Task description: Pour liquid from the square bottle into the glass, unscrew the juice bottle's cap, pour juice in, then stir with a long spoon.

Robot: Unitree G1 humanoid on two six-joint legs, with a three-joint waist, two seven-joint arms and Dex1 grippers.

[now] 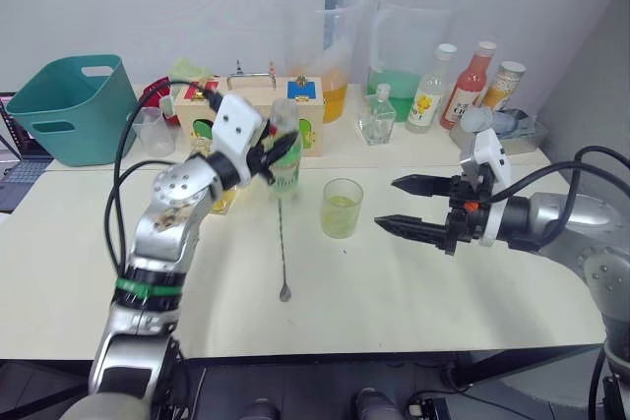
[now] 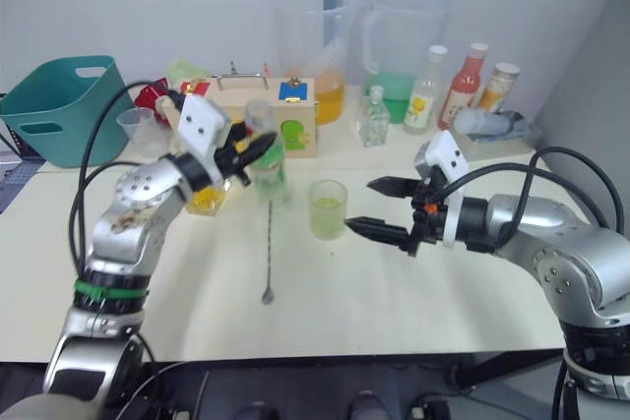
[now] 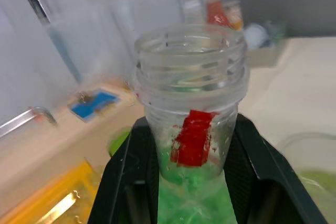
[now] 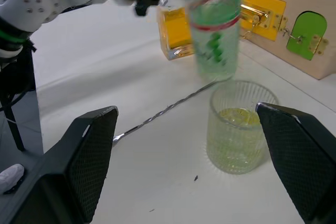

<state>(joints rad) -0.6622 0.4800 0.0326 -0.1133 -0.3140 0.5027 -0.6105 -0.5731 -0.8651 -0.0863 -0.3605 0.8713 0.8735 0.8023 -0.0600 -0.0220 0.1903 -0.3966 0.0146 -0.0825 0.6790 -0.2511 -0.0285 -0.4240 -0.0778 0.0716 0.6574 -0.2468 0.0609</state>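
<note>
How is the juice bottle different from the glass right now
The juice bottle is slim, green-labelled and clamped in the left gripper; the glass is short, plain and stands free on the table. The right gripper, fingers open, is beside the glass. Both are clear and open-topped.

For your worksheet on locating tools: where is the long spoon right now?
The long spoon lies flat on the table, left of the glass, running from below the held juice bottle toward the robot.
</note>
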